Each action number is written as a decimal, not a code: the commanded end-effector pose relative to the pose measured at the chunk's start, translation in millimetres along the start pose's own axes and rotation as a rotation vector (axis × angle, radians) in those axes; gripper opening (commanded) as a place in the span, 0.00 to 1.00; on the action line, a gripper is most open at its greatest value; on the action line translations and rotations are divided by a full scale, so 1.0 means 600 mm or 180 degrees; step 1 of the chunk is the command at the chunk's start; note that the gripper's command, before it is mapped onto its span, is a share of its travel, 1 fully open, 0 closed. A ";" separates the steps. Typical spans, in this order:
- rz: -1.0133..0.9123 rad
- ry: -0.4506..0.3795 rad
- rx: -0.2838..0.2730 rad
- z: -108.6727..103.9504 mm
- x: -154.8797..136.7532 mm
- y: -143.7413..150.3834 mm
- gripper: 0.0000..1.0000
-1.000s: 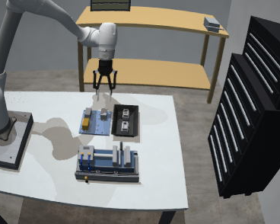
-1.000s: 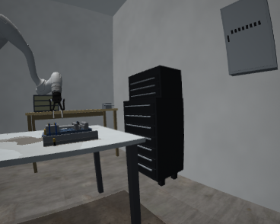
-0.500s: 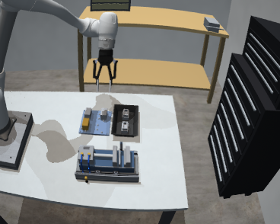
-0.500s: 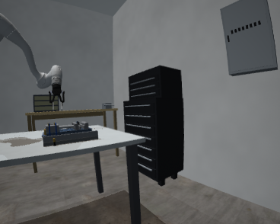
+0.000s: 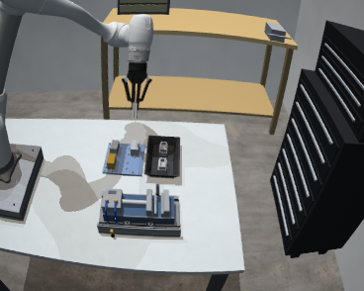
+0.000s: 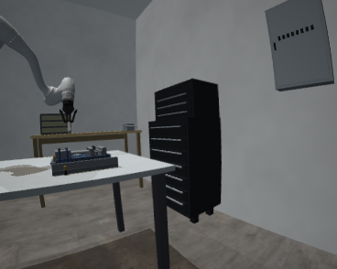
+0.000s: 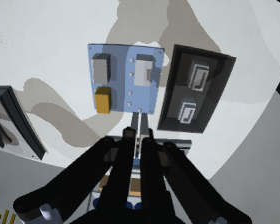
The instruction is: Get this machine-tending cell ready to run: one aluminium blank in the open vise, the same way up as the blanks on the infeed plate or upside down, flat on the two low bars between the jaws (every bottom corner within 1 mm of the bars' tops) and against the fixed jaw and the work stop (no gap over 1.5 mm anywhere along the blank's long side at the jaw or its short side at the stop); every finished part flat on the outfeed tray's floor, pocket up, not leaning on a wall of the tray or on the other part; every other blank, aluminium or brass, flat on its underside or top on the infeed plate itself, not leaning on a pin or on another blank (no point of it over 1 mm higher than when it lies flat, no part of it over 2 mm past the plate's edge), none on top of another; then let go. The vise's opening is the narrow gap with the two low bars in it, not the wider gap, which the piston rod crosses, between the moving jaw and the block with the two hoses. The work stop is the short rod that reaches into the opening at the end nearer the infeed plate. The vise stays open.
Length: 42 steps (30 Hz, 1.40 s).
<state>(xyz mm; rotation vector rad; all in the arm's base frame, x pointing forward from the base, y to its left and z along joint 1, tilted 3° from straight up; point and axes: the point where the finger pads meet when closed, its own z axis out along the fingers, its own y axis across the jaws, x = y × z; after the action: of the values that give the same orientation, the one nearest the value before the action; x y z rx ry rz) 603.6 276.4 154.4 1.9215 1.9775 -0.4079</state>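
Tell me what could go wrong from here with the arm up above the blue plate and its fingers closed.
1. The black gripper is shut on nothing, high above the blue infeed plate; descending like this, it would likely knock a grey aluminium blank instead of grasping it.
2. The yellow brass blank lies close to another grey blank, so a wrong pick seems possible.
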 end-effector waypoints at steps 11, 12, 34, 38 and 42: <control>0.0000 0.0001 0.0000 0.000 0.000 0.000 0.00; 0.0000 0.0001 0.0000 0.000 0.000 0.000 0.00; -0.0051 0.0869 0.0070 0.014 -0.021 -0.103 0.00; 0.0000 0.1333 -0.0001 0.013 -0.029 -0.155 0.00; 0.0000 0.1333 -0.0001 0.013 -0.029 -0.155 0.40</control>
<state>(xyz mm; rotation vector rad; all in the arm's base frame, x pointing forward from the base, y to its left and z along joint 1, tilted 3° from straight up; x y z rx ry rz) 513.2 256.5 149.9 2.1348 2.2270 -0.0103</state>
